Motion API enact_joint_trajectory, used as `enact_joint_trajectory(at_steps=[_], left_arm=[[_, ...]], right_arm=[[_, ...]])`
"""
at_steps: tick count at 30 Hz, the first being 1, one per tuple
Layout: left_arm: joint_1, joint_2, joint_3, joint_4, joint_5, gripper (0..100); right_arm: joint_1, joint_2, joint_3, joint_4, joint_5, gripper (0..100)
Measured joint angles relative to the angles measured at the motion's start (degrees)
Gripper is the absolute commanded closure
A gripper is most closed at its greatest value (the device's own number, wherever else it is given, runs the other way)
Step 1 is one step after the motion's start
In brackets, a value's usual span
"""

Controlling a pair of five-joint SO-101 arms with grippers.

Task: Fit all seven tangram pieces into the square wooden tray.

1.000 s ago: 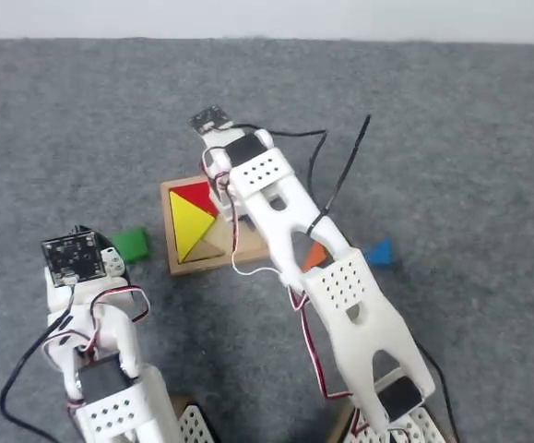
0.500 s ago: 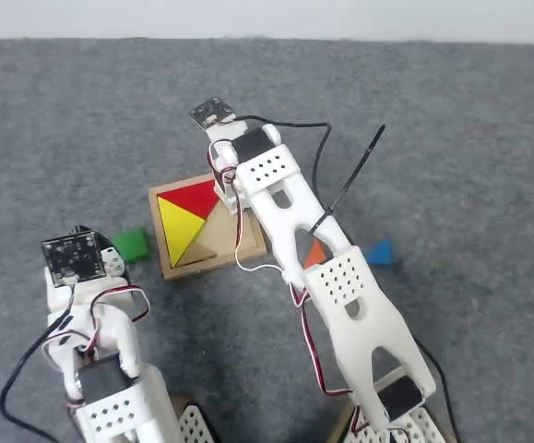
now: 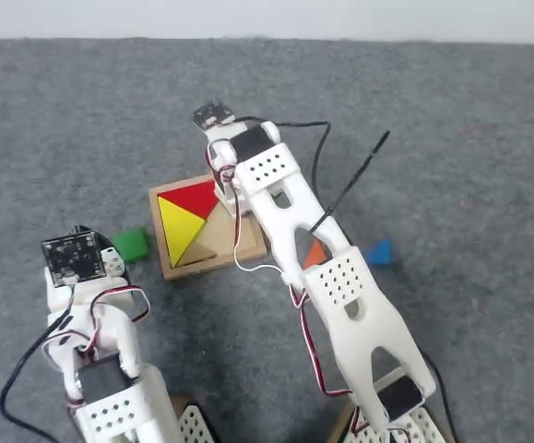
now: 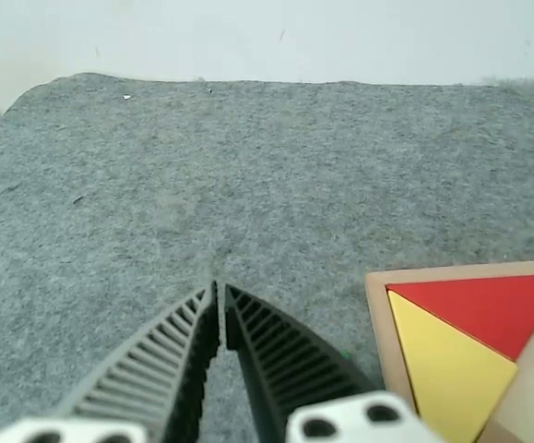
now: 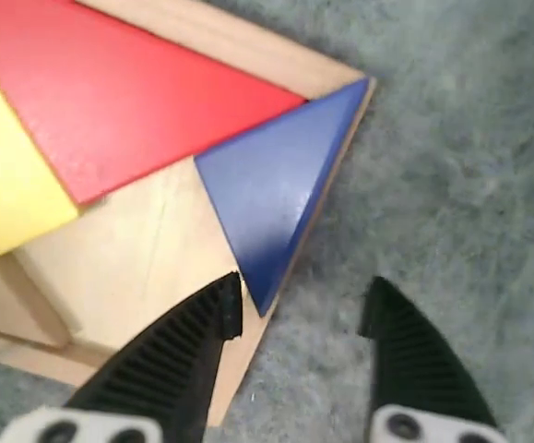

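Observation:
The square wooden tray (image 3: 219, 265) lies mid-table and holds a red triangle (image 3: 195, 196) and a yellow triangle (image 3: 176, 229). In the right wrist view a blue triangle (image 5: 276, 194) rests in the tray's (image 5: 137, 268) corner beside the red triangle (image 5: 128, 92), its long edge along the rim. My right gripper (image 5: 303, 291) hovers open just past that triangle's tip, astride the tray's rim. My left gripper (image 4: 219, 293) is shut and empty over bare carpet, left of the tray (image 4: 377, 309).
A green piece (image 3: 131, 244) lies on the carpet left of the tray, close to the left arm (image 3: 91, 305). An orange piece (image 3: 314, 252) and a small blue triangle (image 3: 378, 251) lie to the right, beside the right arm (image 3: 340, 295). Grey carpet lies open beyond.
The tray has slid and turned a little to the left under the right gripper, mostly in the first half second. The left arm has kept still.

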Motion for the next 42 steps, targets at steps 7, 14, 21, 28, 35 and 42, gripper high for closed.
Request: enact_joint_trajectory(at_steps=[7,14,21,28,35,42], left_arm=[[0.0,0.0,0.0,0.0,0.0,99],[0.0,0.0,0.0,0.0,0.0,99],[0.0,0.0,0.0,0.0,0.0,99],[0.0,0.0,0.0,0.0,0.0,99],[0.0,0.0,0.0,0.0,0.0,99],[0.0,0.0,0.0,0.0,0.0,99]], right_arm=[[-1.32,0.0,-7.3,0.53,-0.44,73.1],[-2.11,5.45,-7.47,-9.58,-3.52,73.4],[-2.2,6.59,-7.47,-11.25,-3.87,73.5],[-2.29,6.59,-4.48,-14.33,-3.87,88.9],[-1.41,6.33,-3.78,-16.44,-4.04,88.0],[-0.79,6.33,-3.78,-16.44,-4.04,88.3]])
